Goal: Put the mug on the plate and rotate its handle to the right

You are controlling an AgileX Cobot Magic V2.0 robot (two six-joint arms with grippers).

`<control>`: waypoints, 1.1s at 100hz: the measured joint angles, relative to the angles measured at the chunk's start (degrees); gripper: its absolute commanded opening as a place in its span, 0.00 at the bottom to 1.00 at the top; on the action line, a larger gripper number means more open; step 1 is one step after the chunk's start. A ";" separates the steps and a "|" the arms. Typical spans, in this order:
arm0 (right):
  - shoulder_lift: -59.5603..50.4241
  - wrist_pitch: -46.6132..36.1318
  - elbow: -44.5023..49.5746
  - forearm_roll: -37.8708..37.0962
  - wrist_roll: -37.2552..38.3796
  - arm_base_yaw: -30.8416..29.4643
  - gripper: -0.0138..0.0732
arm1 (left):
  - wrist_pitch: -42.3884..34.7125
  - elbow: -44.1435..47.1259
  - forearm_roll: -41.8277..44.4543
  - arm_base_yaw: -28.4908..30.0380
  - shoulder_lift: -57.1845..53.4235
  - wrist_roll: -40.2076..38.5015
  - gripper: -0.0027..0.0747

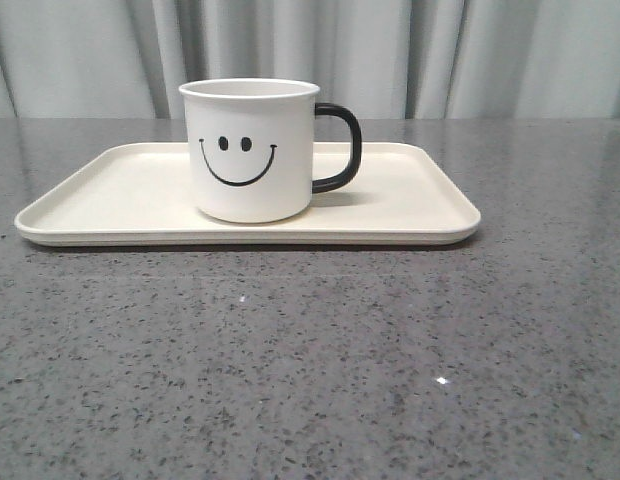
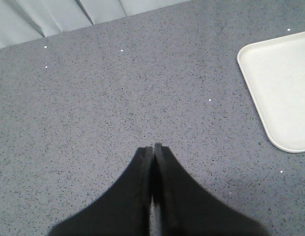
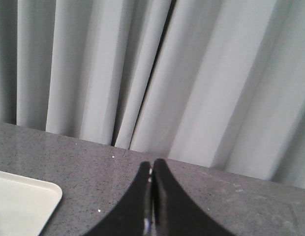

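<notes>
The white mug [image 1: 250,150] with a black smiley face stands upright on the cream plate [image 1: 100,205] in the front view, a little left of the plate's middle. Its black handle [image 1: 340,147] points to the right. Neither arm shows in the front view. My left gripper [image 2: 152,146] is shut with nothing in it, hovering over bare table with one end of the plate [image 2: 283,83] off to the side. My right gripper [image 3: 152,163] is shut and empty too, over the table near a plate corner [image 3: 22,206], facing the curtain.
The grey speckled table [image 1: 320,370] stretches wide in front of the plate. A pale pleated curtain [image 1: 440,55] hangs behind the table's far edge.
</notes>
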 measured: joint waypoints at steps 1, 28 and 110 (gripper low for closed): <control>0.00 0.00 0.00 0.00 0.00 0.00 0.09 | 0.00 0.00 0.00 0.00 0.00 0.00 0.01; 0.00 0.00 0.00 0.00 0.00 0.00 0.09 | 0.00 0.00 0.00 0.00 0.00 0.00 0.01; -0.09 -0.09 0.00 0.00 0.00 0.00 0.09 | -60.50 51.55 -9.51 3.83 -31.32 0.00 0.01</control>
